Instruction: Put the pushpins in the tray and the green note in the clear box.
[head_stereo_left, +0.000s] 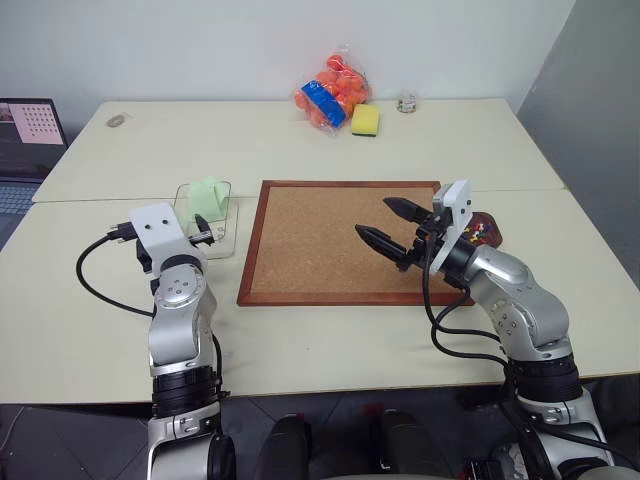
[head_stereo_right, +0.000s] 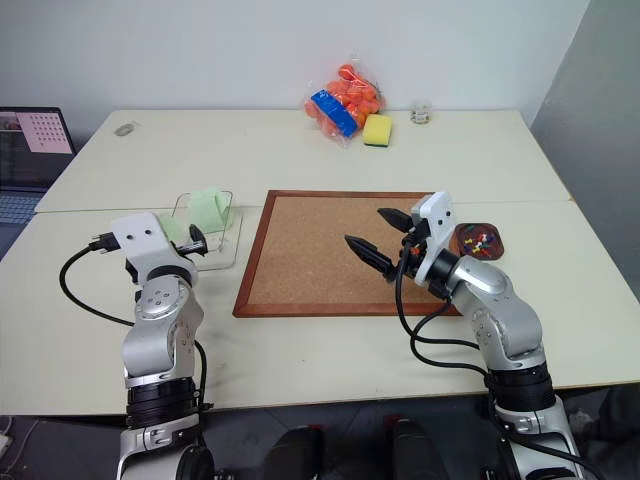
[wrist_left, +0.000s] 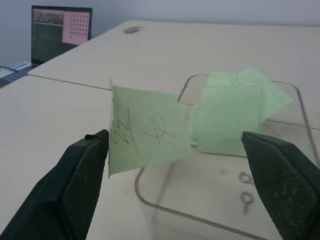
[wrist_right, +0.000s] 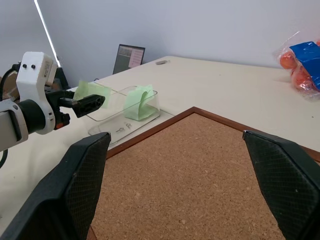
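Green note: pale, scribbled, upright against finger of wide-apart left claw; right claw wide.

Glossy clear box, rough corkboard

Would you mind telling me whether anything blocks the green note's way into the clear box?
Nothing visible does. The green note sits by a finger of the open left end effector, at the near rim of the clear box. Inside the box are a folded green paper and two small metal hooks, which leave bare floor.
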